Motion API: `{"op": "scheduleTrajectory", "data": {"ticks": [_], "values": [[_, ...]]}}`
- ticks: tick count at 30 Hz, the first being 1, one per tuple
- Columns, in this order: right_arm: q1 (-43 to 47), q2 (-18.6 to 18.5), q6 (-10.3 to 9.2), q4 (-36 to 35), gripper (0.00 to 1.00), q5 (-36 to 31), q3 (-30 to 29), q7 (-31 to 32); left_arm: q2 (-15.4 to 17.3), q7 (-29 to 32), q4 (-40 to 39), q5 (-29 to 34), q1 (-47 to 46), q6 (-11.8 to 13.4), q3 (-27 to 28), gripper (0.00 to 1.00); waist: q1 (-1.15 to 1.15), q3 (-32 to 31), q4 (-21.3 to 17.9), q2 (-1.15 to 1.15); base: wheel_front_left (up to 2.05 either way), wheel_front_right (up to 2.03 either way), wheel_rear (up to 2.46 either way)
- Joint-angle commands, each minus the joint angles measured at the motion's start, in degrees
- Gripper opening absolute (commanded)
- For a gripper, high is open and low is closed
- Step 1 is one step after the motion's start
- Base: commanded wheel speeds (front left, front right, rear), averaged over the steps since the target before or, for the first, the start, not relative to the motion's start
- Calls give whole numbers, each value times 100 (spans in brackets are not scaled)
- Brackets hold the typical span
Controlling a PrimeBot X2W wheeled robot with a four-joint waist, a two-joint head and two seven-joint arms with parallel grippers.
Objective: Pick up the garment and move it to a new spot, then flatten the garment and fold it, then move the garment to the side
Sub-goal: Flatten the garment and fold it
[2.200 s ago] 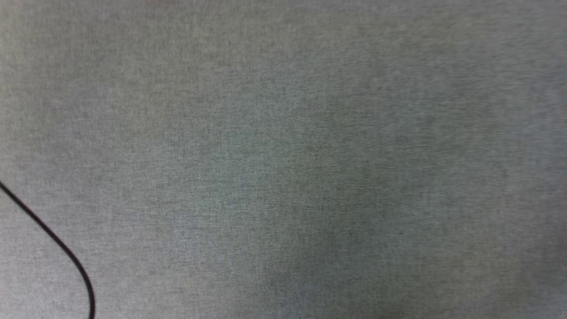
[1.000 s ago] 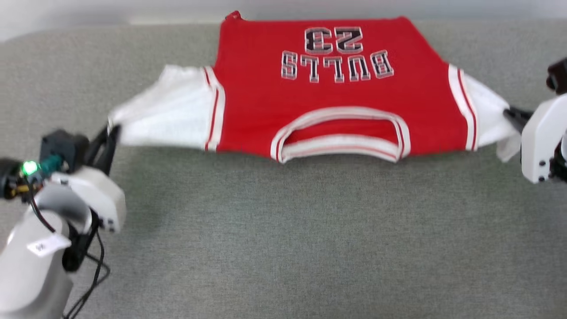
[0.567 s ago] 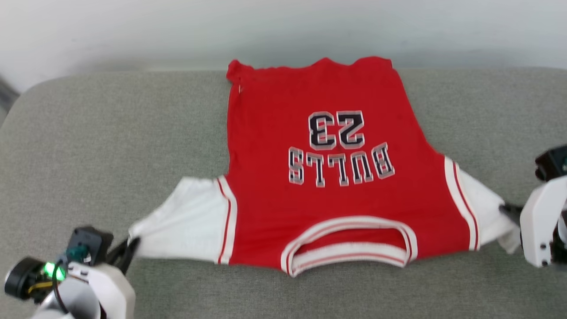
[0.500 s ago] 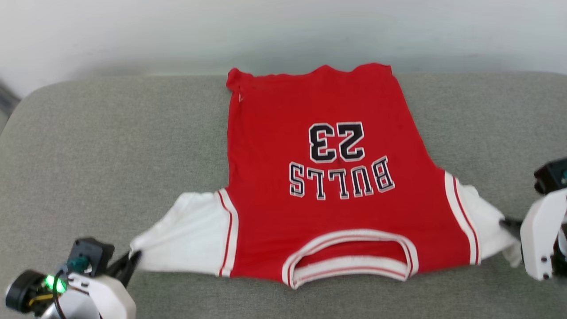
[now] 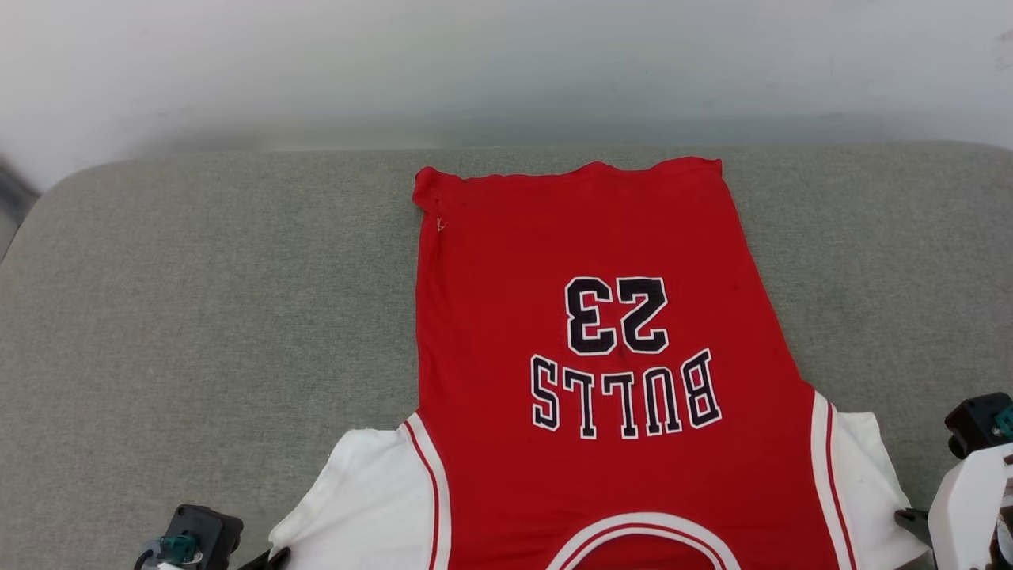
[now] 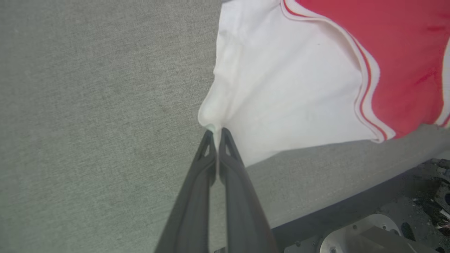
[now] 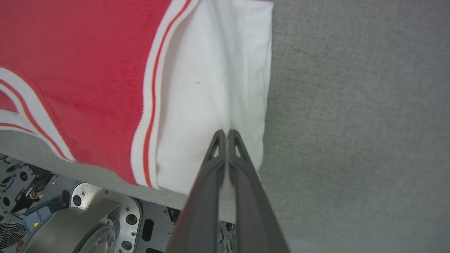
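Dark-fingered, the left gripper (image 6: 216, 132) is pinched shut on a small bite of one white sleeve (image 6: 281, 88). The right gripper (image 7: 227, 131) is clamped the same way on a fold of the other sleeve (image 7: 211, 70). Between them the garment (image 5: 601, 380) lies spread on the grey cushion (image 5: 198, 317), hem (image 5: 570, 169) toward the top of the head view and collar (image 5: 641, 530) cut by the bottom edge. Both bites look shallow, so a hard tug could slip one sleeve free and skew the shirt. Pulling further down-frame may drag the collar over the cushion's near edge (image 7: 105, 175).
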Motion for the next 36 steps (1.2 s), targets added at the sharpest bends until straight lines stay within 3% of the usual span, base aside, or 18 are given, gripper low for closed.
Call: {"op": "scheduleTrajectory", "data": {"ticks": [1,2,3,10,16,28,36], "values": [[83,33,-10,-113,0,-62,-106,125,-18,1,-65,-36,7,-4,-2,0,1,46,10,0,0,0,0],[66,20,-9,-202,25,-97,-139,171,-29,13,-110,-36,-24,-18,-16,0,1,87,23,0,0,0,0],[47,7,-9,-267,100,-101,-173,243,-43,20,-161,-38,-63,-23,-32,0,1,132,41,0,0,0,0],[-510,-45,-7,-1040,100,175,-635,857,-112,214,-759,8,-273,-13,-173,0,1,661,289,0,0,0,0],[-1647,-27,-7,-1385,100,93,-870,1330,-132,417,-1427,186,-485,-27,-365,0,1,1266,698,0,0,0,0],[-4528,78,-7,-222,100,-608,-1142,2783,-337,617,-2268,681,-1058,-156,-800,0,1,2632,1691,0,0,0,0],[-5663,89,-7,521,100,-1487,-1191,3230,-579,571,-2297,803,-1389,-291,-1026,0,1,3077,2101,0,0,0,0]]}}
